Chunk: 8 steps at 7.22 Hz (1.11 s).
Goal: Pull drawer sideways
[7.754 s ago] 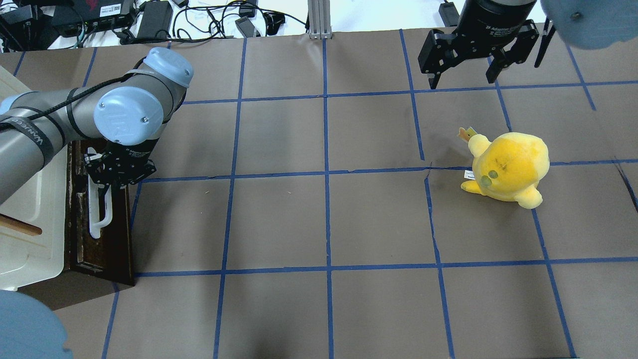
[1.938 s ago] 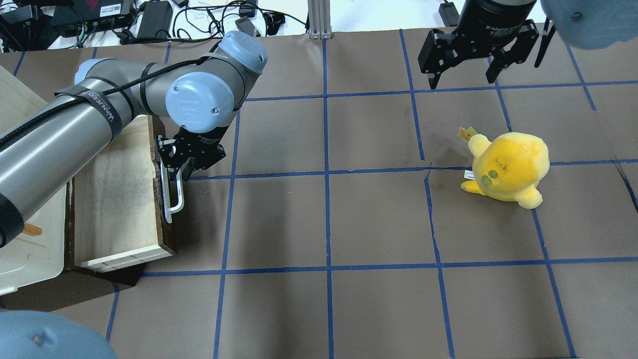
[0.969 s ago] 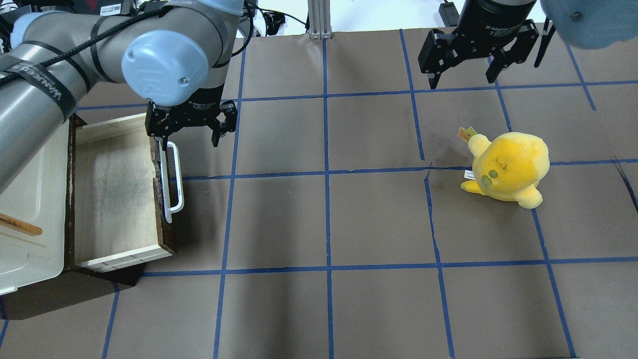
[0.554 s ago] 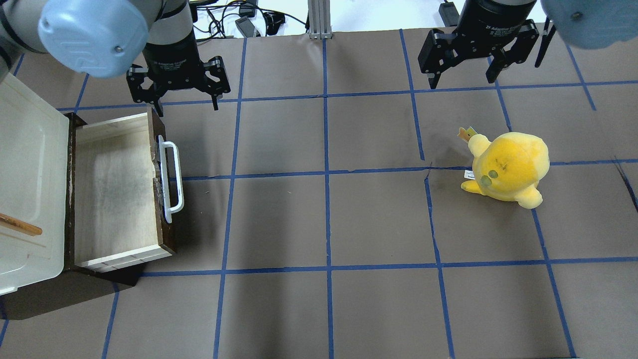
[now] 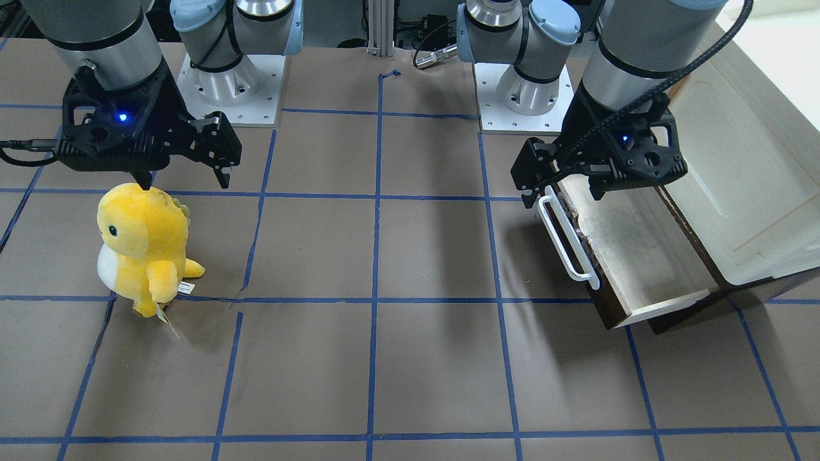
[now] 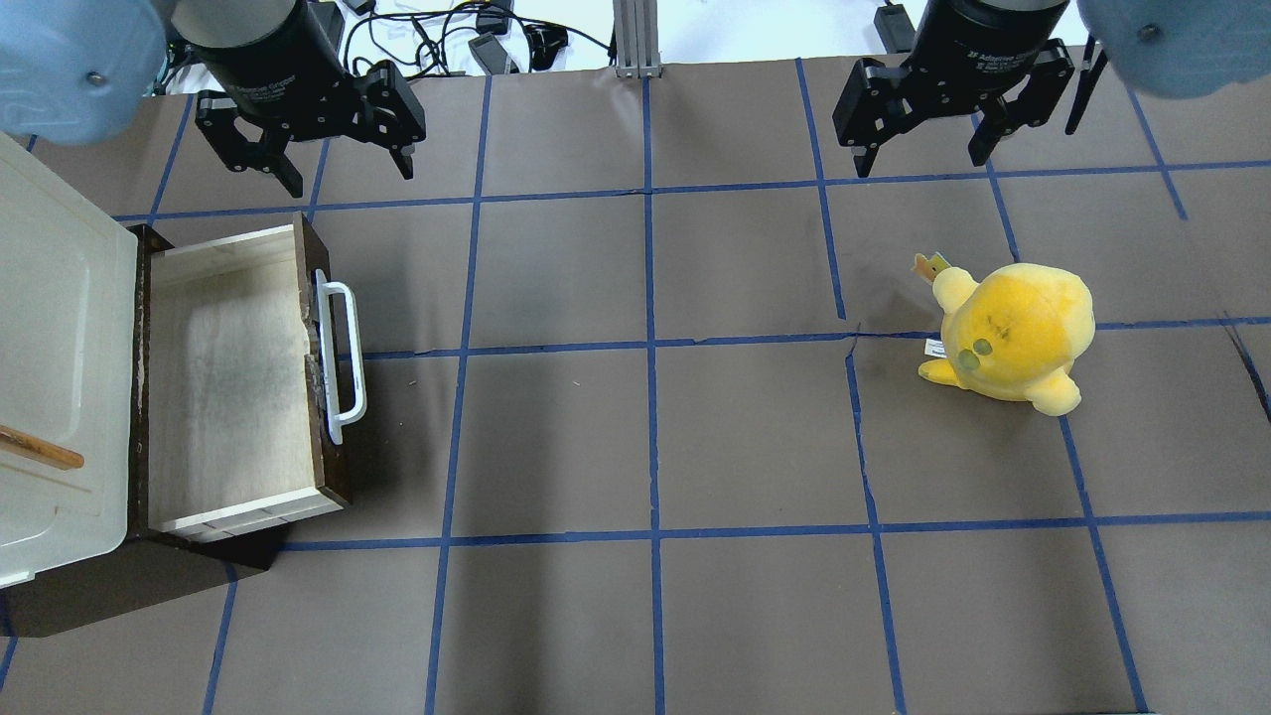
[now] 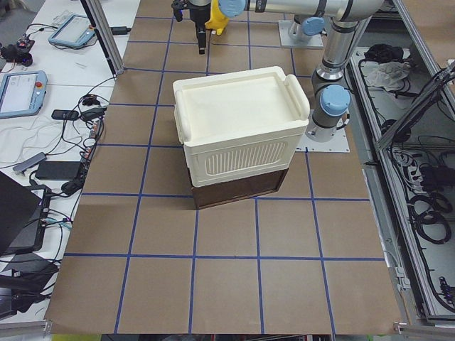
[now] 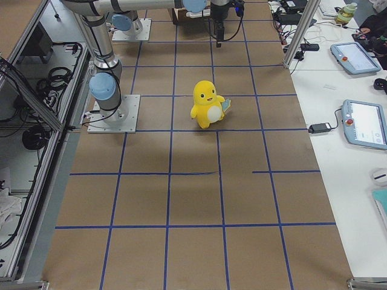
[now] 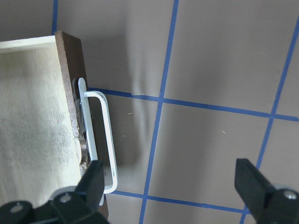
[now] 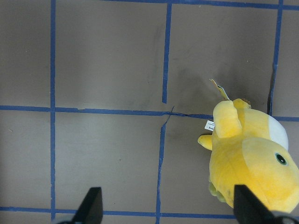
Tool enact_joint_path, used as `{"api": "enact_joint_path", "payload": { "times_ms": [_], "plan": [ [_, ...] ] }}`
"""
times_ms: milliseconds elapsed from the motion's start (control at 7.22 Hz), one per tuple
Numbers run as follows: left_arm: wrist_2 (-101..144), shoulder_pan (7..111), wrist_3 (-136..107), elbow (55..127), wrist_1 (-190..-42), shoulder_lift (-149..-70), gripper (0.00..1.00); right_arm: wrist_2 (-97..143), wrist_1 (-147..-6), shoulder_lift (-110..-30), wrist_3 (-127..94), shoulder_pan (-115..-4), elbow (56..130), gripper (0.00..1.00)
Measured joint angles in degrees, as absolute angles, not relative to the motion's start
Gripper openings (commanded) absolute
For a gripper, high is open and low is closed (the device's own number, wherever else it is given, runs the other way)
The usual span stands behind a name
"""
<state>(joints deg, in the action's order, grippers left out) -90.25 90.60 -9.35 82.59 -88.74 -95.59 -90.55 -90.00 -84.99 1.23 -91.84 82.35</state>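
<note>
The dark brown drawer (image 6: 228, 377) stands pulled out to the right of the cream-white cabinet (image 6: 60, 328), with its pale wood interior open to view. Its white bar handle (image 6: 343, 362) is free. My left gripper (image 6: 348, 179) is open and empty, raised above the table just beyond the drawer's far end. In the front view it (image 5: 564, 192) hangs over the far end of the handle (image 5: 567, 240). The left wrist view looks down on the handle (image 9: 100, 135) between the open fingers. My right gripper (image 6: 920, 159) is open and empty, high over the far right.
A yellow plush toy (image 6: 1013, 333) stands on the right half of the table, below the right gripper; the right wrist view also shows the toy (image 10: 252, 158). A wooden stick (image 6: 40, 449) sits on the cabinet's side that faces the drawer. Cables and devices lie beyond the far edge.
The left gripper pulled the drawer out to the right by its handle, let go, opened, and rose away toward the far side. The right arm and plush have not moved.
</note>
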Motion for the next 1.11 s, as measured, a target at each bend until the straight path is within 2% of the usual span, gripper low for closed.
{"api": "enact_joint_path", "payload": {
  "times_ms": [1108],
  "plan": [
    [-90.41,89.52,3.41,86.47,-88.61,-92.73,1.00,-90.55,-90.00,-84.99,1.23,-91.85,82.35,1.00]
  ]
}}
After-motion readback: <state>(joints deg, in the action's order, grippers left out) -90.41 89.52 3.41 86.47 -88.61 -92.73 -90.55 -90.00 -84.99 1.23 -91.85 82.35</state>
